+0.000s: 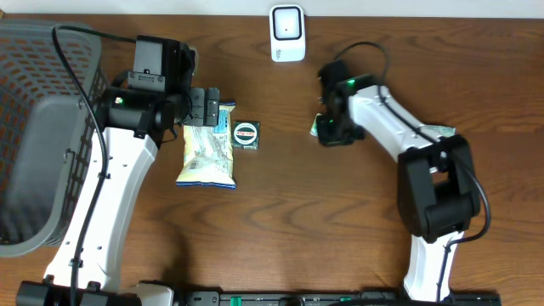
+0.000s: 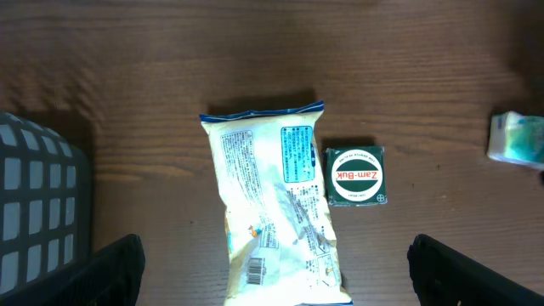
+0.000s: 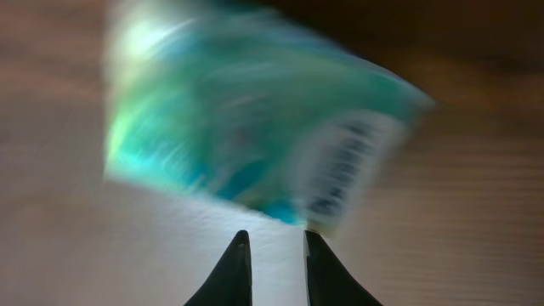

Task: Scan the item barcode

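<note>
Dark wood-grain table (image 1: 280,229) fills every view. Your item, a teal packet (image 3: 255,127) with a barcode panel on one side, lies right of centre, well short of the white scanner (image 1: 287,32) at the table's far edge. Your right pincer (image 3: 274,242) is at the packet's near edge with its jaws almost together. That wrist view is badly blurred, so you cannot tell whether they have pinched it. Your left pincer (image 2: 276,255) hangs wide open and empty above a pale snack bag (image 2: 272,212). A small green Zam-Buk box (image 2: 357,176) lies just beside the bag, and a grey basket (image 1: 34,127) stands at the far left. This looks like the pick-up step. Next you would need a firm hold, then a lift that turns the barcode towards the scanner.
</note>
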Robot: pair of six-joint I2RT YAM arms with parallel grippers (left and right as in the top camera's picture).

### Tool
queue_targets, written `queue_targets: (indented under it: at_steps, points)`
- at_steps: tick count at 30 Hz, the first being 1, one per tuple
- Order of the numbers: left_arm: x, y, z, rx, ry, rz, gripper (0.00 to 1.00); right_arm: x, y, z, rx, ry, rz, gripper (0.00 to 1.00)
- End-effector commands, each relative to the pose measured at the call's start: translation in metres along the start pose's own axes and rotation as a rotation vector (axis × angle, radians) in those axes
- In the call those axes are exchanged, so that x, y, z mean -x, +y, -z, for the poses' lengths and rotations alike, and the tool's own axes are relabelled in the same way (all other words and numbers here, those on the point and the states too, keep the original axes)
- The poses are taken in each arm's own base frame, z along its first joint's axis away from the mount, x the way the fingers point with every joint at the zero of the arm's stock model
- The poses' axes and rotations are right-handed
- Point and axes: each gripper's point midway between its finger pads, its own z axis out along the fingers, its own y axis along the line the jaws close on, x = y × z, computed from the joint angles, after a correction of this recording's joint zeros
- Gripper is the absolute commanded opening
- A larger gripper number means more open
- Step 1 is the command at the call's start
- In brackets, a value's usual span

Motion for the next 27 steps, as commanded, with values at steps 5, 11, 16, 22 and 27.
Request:
queue_targets:
  at_steps: [5, 11, 16, 22, 27]
  points:
    - [0.003, 0.003, 0.002, 0.007, -0.007, -0.013, 0.98, 0.053, -0.027, 0.012, 0.070, -0.189, -0.115, 0.12]
    - [0.003, 0.003, 0.002, 0.007, -0.007, -0.013, 0.98, 0.101, 0.029, 0.026, 0.303, -0.385, -0.003, 0.17]
    - [0.003, 0.003, 0.002, 0.007, -0.007, -0.013, 0.98, 0.102, 0.051, 0.035, 0.398, -0.393, 0.058, 0.25]
    - [0.003, 0.003, 0.002, 0.007, -0.007, -0.013, 0.98, 0.085, 0.052, 0.020, 0.341, -0.321, 0.029, 0.24]
    - [0.003, 0.003, 0.002, 0.007, -0.007, -0.013, 0.97, 0.068, 0.065, 0.009, 0.306, -0.260, 0.055, 0.24]
